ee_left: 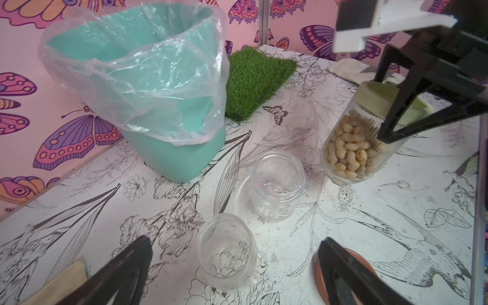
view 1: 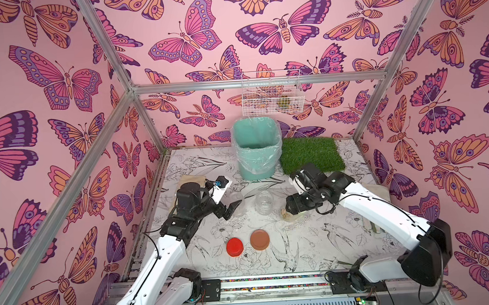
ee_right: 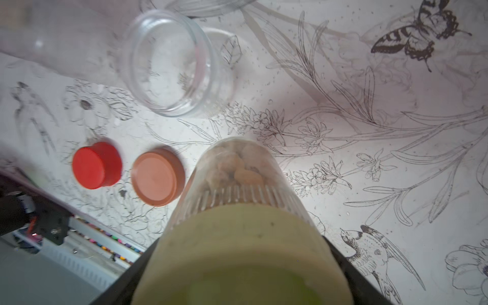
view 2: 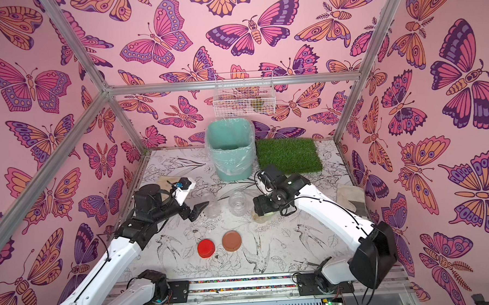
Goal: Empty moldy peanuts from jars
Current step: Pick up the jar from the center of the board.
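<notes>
Left wrist view: the left pincer (ee_left: 236,241) is held wide apart; the right pincer (ee_left: 380,108) is set astride the green lid (ee_left: 372,96) of the peanut-filled jar (ee_left: 348,158); whether it is clamped cannot be told.

A teal bin (view 1: 255,167) with a clear liner (view 1: 277,146) stands on the flower-printed table (view 1: 312,235), well beyond the left fingers (view 1: 235,207). A grass mat (view 1: 311,156) lies just beside it, beyond the right fingers (ee_left: 393,126). A wire basket (view 1: 264,107) hangs on the butterfly wall (view 1: 204,33) above both.
</notes>
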`<state>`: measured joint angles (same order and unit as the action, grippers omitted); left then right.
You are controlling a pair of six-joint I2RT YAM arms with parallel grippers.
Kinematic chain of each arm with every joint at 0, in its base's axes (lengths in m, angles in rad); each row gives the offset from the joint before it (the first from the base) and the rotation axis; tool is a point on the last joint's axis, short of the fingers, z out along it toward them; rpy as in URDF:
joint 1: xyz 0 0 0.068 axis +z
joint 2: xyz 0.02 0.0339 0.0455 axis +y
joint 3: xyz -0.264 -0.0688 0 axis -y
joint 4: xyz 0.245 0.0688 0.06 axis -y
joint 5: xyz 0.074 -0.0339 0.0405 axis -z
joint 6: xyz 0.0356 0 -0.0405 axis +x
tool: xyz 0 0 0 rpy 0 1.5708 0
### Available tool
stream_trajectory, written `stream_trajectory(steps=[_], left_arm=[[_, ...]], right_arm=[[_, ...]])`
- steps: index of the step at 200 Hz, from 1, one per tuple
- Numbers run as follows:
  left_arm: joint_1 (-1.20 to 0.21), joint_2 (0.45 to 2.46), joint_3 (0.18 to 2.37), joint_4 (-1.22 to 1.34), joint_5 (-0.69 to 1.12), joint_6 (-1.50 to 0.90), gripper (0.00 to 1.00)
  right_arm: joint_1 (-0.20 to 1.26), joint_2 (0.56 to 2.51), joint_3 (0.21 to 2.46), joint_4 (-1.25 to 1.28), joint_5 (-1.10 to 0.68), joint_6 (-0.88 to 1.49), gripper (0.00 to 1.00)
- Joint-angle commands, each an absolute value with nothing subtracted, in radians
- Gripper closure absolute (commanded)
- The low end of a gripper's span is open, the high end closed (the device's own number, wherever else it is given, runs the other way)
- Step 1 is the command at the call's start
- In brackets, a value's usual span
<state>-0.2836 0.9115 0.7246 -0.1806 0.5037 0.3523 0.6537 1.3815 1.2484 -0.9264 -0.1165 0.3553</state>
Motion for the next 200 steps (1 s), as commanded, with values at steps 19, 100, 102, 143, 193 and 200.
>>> stream_trajectory(steps=[19,100,102,143,193,200], left_arm=[[-0.381,0.963,0.762,-0.204,0.531,0.380,0.00],[-0.542,1.105,0.828,-0.152,0.477,0.417,0.00],[-0.543,1.108,0.829,-0.148,0.475,0.417,0.00],[-0.582,1.167,0.851,-0.099,0.464,0.427,0.00],[-0.610,1.227,0.867,-0.012,0.455,0.411,0.00],[-0.615,1.238,0.872,-0.006,0.455,0.411,0.00]], right_arm=[[0.601,1.341,1.331,-0.816,-0.347,0.351,1.00],[0.582,1.389,1.438,-0.713,-0.522,0.433,1.00],[0.583,1.391,1.441,-0.713,-0.526,0.434,1.00],[0.583,1.408,1.450,-0.649,-0.611,0.469,1.00],[0.583,1.422,1.447,-0.634,-0.662,0.475,1.00],[0.583,1.423,1.445,-0.632,-0.673,0.476,1.00]])
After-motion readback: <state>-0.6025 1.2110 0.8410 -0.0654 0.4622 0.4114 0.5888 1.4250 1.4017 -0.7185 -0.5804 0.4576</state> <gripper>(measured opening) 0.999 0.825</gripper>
